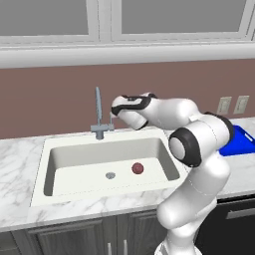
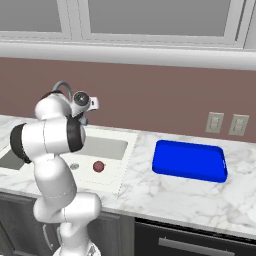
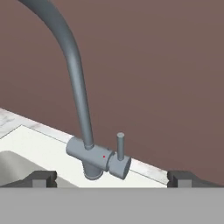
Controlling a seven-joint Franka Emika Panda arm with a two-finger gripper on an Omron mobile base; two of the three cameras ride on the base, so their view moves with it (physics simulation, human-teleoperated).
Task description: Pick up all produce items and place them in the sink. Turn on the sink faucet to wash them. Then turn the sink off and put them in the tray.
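The gripper [image 3: 111,177] is hanging spread wide, facing the faucet [image 3: 81,105] and its small lever [image 3: 120,146]. The red fruit [image 1: 138,168] is lying in the sink [image 1: 60,154] near the drain. Coming in off-line, a finger is likely glancing past the thin lever, leaving the water off.

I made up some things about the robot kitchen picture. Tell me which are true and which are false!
1. The red fruit lies in the sink. True.
2. The gripper is squeezing the fruit. False: it is open, empty, facing the faucet.
3. The blue tray has a fruit on it. False: nothing lies on it.
4. The tray sits on the counter beside the sink. True.
5. Water pours from the faucet. False: no water shows.
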